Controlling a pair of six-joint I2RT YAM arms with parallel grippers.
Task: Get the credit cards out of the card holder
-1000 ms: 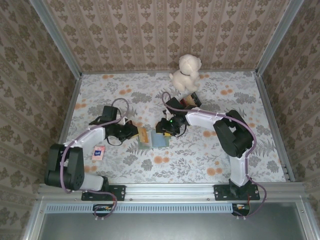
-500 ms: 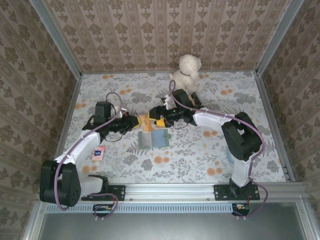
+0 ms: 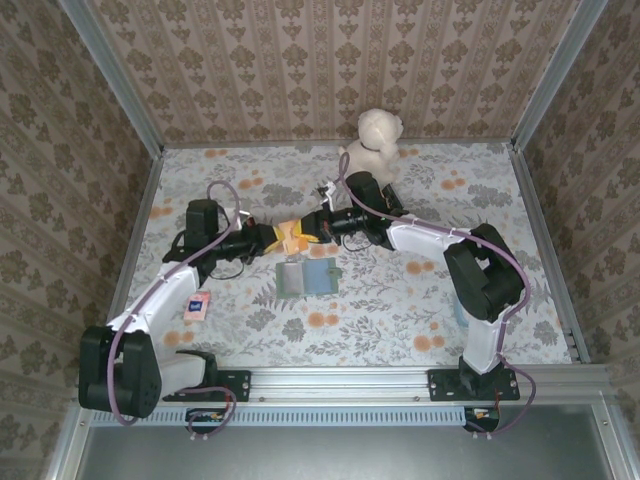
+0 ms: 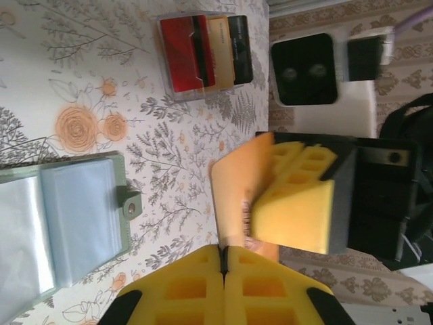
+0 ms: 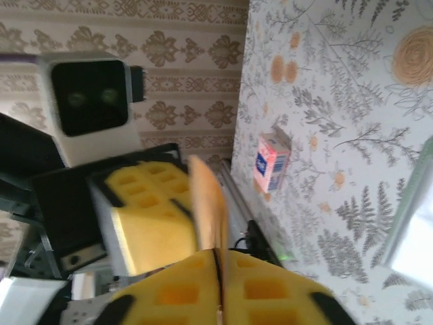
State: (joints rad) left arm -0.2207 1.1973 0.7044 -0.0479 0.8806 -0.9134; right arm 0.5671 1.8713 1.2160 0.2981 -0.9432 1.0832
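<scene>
Top external: both jaws clamp the orange card (image 3: 293, 237); open card holder (image 3: 306, 279) lies lengthwise left-right.

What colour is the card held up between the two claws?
The card is orange; the left wrist view shows it best.

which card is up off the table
The orange card, pinched in the air between the left claw and the right claw. The white-and-pink box lies flat on the table.
</scene>
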